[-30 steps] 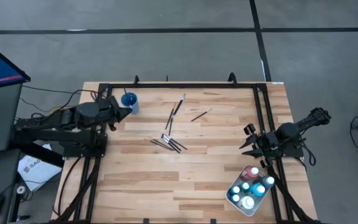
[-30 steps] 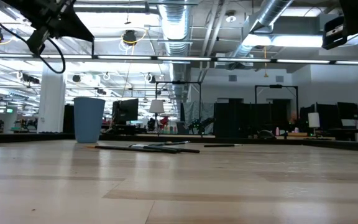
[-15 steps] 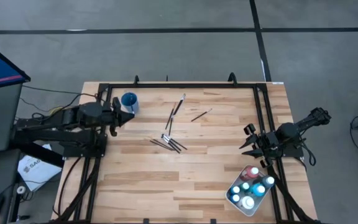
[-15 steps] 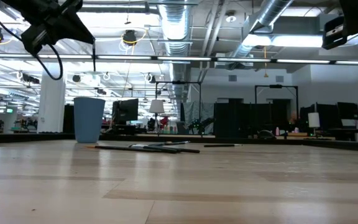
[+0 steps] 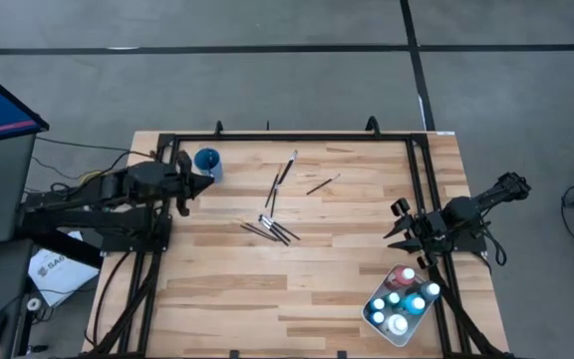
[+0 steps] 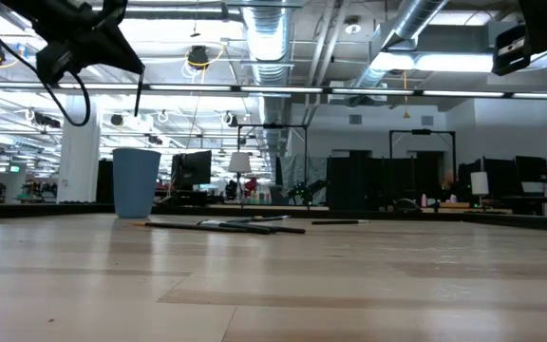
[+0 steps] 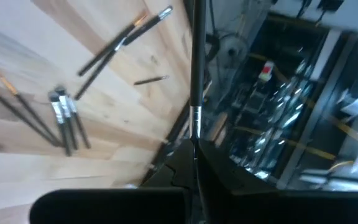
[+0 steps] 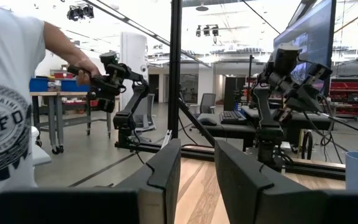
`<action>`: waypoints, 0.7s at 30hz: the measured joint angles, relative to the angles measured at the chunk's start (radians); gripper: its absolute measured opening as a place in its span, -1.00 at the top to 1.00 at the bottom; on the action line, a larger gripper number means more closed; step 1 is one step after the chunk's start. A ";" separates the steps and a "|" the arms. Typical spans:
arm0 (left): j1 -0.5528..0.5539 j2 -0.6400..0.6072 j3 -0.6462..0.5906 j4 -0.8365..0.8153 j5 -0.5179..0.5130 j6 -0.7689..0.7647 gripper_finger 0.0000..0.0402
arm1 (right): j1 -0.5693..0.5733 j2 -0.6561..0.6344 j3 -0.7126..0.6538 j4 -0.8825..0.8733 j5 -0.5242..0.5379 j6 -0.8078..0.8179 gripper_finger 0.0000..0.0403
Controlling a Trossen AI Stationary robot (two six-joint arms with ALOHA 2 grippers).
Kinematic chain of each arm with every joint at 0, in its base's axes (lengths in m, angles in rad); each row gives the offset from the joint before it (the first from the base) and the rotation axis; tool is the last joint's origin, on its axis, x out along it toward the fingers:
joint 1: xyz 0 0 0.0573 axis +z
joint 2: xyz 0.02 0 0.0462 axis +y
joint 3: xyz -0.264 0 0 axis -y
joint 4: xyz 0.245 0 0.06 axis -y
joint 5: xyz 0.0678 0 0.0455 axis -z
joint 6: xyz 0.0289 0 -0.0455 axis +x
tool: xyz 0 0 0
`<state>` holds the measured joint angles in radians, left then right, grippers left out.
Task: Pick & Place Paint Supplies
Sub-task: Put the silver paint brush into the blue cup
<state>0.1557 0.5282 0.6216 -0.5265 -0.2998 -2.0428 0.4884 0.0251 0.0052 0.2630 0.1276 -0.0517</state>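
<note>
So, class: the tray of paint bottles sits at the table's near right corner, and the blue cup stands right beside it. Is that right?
Not quite. The tray of paint bottles is at the near right corner, but the blue cup stands at the far left of the table, by the left gripper. The high view shows this.

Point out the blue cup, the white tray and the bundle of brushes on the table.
blue cup [image 5: 207, 160]: high view, on its open rim.
white tray [image 5: 372, 321]: high view, on its left corner rim.
bundle of brushes [image 5: 270, 230]: high view, on the middle of the handles.
</note>
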 joint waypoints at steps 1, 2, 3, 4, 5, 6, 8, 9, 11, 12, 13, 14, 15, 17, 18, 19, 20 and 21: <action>0.006 0.000 0.000 0.012 0.001 -0.012 1.00 | 0.000 0.000 0.000 0.000 0.000 0.000 0.54; 0.010 0.004 0.000 0.027 0.006 -0.030 1.00 | 0.000 0.000 0.000 0.000 0.000 0.000 0.54; 0.013 0.004 0.000 0.045 0.013 -0.050 1.00 | 0.000 0.000 0.000 0.000 0.000 0.000 0.54; 0.016 0.004 0.000 0.063 0.017 -0.072 1.00 | 0.000 0.000 0.000 0.000 0.000 0.000 0.54; 0.019 0.004 0.000 0.082 0.019 -0.096 1.00 | 0.000 0.000 0.000 0.000 0.000 0.000 0.55; 0.023 0.004 0.000 0.099 0.019 -0.117 1.00 | 0.000 0.000 0.000 0.000 0.000 0.000 0.55; 0.031 0.004 0.000 0.129 0.018 -0.160 1.00 | 0.000 0.000 0.000 0.000 0.000 0.000 0.55; 0.034 0.004 0.000 0.141 0.019 -0.180 1.00 | 0.000 0.000 0.000 0.000 0.000 0.000 0.54; 0.036 0.004 0.000 0.164 0.020 -0.230 0.99 | 0.000 0.000 0.000 0.000 0.000 0.000 0.55; 0.036 0.004 0.000 0.173 0.020 -0.256 0.99 | 0.000 0.000 0.000 0.000 0.000 0.000 0.55; 0.036 0.004 0.000 0.184 0.019 -0.274 0.99 | 0.000 0.000 0.000 0.000 0.000 0.000 0.54; 0.036 0.004 0.000 0.193 0.018 -0.299 0.99 | 0.000 0.000 0.000 0.000 0.000 0.000 0.55; 0.036 0.003 0.000 0.194 0.018 -0.324 0.99 | 0.000 0.000 0.000 0.000 0.000 0.000 0.54; 0.037 0.004 0.000 0.193 0.007 -0.353 0.99 | 0.000 0.000 0.000 0.000 0.000 0.000 0.54; 0.043 0.004 0.000 0.193 0.001 -0.363 0.99 | 0.000 0.000 0.000 0.000 0.000 0.000 0.55; 0.055 0.004 0.000 0.193 -0.004 -0.368 0.99 | 0.000 0.000 0.000 0.000 0.000 0.000 0.54; 0.072 0.004 0.000 0.193 -0.008 -0.370 0.99 | 0.000 0.000 0.000 0.000 0.000 0.000 0.55; 0.090 0.004 -0.001 0.193 -0.009 -0.370 0.99 | 0.000 0.000 0.000 0.000 0.000 0.000 0.55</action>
<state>0.2453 0.5320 0.6201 -0.3332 -0.3088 -2.4126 0.4883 0.0252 0.0054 0.2630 0.1278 -0.0521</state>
